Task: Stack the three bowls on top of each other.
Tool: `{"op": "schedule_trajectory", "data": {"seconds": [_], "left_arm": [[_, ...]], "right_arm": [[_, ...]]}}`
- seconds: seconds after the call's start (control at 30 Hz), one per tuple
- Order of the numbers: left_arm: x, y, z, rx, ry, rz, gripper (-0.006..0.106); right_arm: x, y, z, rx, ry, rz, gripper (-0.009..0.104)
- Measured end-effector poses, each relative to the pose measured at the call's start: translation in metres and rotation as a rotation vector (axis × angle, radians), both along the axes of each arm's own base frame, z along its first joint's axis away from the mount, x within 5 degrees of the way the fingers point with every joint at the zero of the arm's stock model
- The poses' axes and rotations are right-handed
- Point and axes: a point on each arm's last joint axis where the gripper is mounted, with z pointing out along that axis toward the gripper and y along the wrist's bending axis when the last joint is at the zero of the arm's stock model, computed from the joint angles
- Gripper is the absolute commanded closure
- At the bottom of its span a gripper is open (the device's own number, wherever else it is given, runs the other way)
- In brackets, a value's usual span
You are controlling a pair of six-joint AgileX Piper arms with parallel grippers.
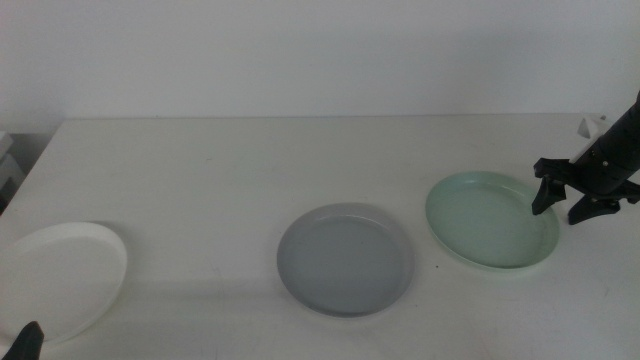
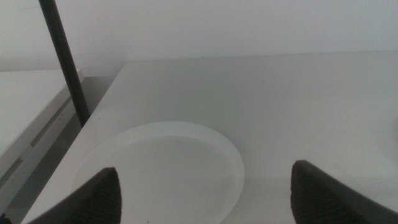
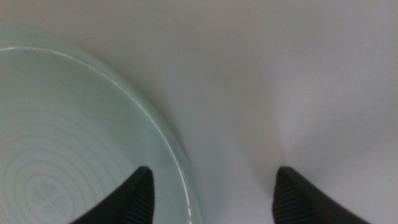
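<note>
Three bowls sit apart on the white table [image 1: 200, 170], all upright with their hollows facing up; being round, none has a long axis. The white bowl [image 1: 62, 280] lies at the table's near left corner, partly cut off by the middle view's edge. The grey bowl [image 1: 345, 258] sits near the middle of the table, toward the front. The green bowl [image 1: 492, 220] sits to the right of the grey one and a little farther back, with a clear strip of table between them.

The right gripper [image 1: 565, 205] comes in from the right and hangs at the green bowl's right rim, jaws about half open and closing, gripping nothing yet. In the middle view one jaw stands over the rim's inner side and the other over the table just outside it. In the right wrist view the rim [image 3: 168, 134] curves between the two jaws, one over the bowl's ringed floor and one over bare table; whether either jaw touches the bowl cannot be told.

The left gripper [image 1: 28, 340] waits at the bottom left corner, by the white bowl. Its wrist view shows both jaws spread wide and empty, with the white bowl lying ahead between them near the table's left edge, and a dark pole [image 2: 65, 62] standing beyond that edge
</note>
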Motion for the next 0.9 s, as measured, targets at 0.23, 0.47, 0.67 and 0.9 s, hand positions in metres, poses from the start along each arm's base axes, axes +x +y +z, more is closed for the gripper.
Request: {"op": "schedule_trajectory", "data": {"seconds": [0.23, 0.47, 0.67, 0.9], "left_arm": [[0.000, 0.000, 0.000, 0.000, 0.000, 0.000, -0.004], [0.000, 0.000, 0.000, 0.000, 0.000, 0.000, -0.004], [0.000, 0.000, 0.000, 0.000, 0.000, 0.000, -0.004], [0.000, 0.000, 0.000, 0.000, 0.000, 0.000, -0.004]], "right_arm": [[0.002, 0.001, -0.005, 0.010, -0.007, 0.044, 0.096], [-0.002, 0.002, 0.025, -0.010, -0.078, 0.080, 0.096], [-0.028, 0.010, 0.084, 0.002, -0.200, 0.067, 0.096], [-0.071, 0.062, 0.107, 0.105, -0.261, 0.127, 0.096]]}}
